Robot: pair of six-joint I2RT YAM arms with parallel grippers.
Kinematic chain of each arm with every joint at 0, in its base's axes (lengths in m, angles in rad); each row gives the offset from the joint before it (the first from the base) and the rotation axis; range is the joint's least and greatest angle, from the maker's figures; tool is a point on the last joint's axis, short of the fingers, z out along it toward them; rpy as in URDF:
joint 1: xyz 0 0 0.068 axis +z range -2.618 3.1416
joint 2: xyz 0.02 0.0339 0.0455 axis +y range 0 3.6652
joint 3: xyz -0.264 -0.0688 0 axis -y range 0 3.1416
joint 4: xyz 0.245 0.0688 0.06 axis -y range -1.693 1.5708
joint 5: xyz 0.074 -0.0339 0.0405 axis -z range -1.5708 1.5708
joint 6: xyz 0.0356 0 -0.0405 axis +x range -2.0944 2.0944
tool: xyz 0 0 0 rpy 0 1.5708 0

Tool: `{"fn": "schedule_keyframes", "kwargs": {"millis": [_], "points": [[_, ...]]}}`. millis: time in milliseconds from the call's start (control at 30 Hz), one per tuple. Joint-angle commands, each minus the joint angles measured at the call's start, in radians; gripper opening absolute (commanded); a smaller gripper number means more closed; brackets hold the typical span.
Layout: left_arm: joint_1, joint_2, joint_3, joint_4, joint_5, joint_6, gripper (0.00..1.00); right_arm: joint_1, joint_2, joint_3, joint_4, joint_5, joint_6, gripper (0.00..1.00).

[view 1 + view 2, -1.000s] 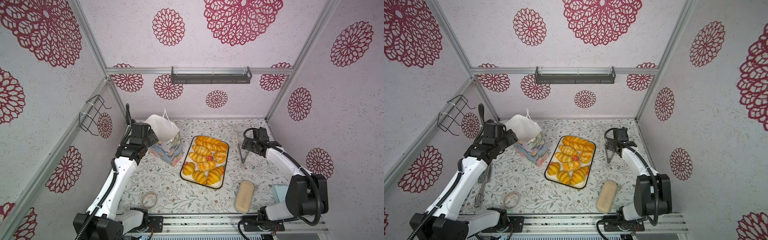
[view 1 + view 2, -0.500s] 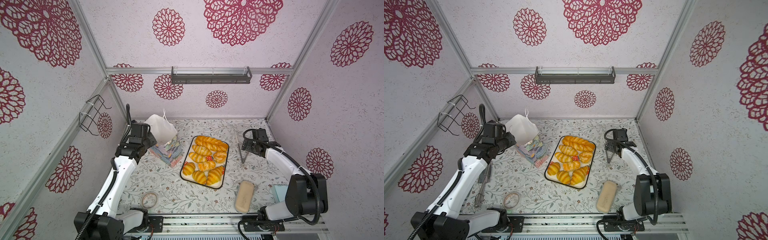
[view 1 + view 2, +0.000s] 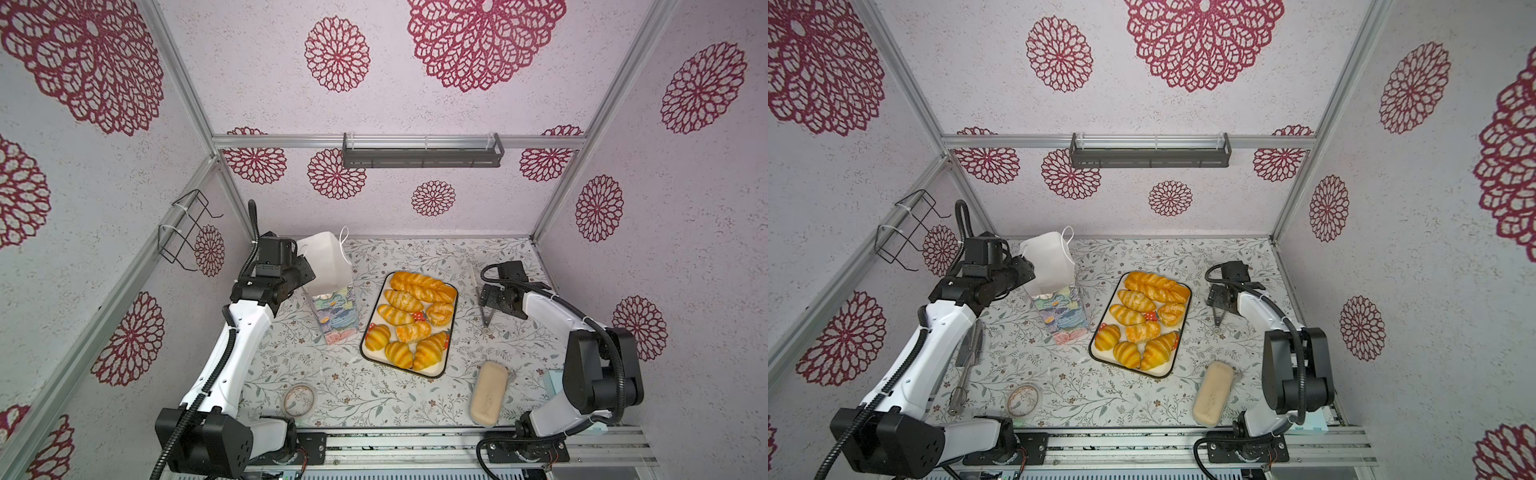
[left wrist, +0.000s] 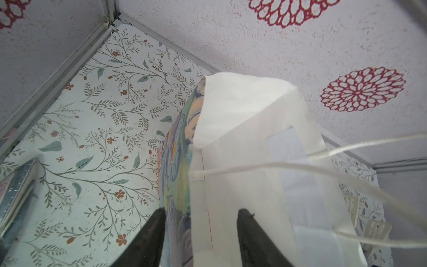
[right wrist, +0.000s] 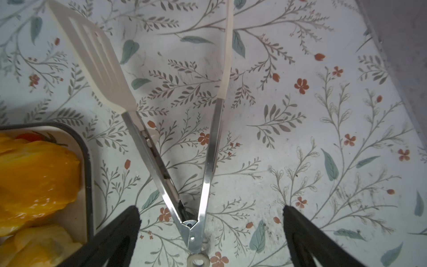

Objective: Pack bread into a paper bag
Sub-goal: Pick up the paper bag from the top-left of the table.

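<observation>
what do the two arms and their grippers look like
Both arms match: smooth white shell links, as on the left arm and right arm, joined by bulky black joint housings. A ribbed black cable hose runs along each arm. The left gripper and right gripper have matte black, tapering fingers. No markings are readable.

The counter, printed with leafy sprigs and small red flowers, carries 1 paper bag standing at the back left. Just beside the bag, toward the middle, is 1 black-rimmed tray of bread. Right of the tray lie open metal tongs with white tips, 1 beige block lies front right, 1 roll of tape lies front left, and some metal utensils lie along the left edge.
</observation>
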Motion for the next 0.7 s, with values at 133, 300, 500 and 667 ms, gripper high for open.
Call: {"fn": "schedule_keyframes", "kwargs": {"millis": [133,300,500,667], "points": [[-0.025,-0.051,-0.018,-0.022,-0.013,-0.009,0.63,0.006,0.035,0.035,0.008,-0.006,-0.002,0.99],[-0.035,-0.082,-0.040,-0.064,-0.056,-0.020,0.60,0.004,0.045,0.044,0.008,0.000,-0.007,0.99],[-0.035,-0.104,-0.071,-0.061,-0.055,-0.021,0.46,0.003,0.061,0.062,0.002,0.004,-0.015,0.99],[-0.034,-0.103,-0.070,-0.053,-0.050,-0.017,0.37,0.002,0.071,0.068,0.004,0.001,-0.012,0.99]]}}
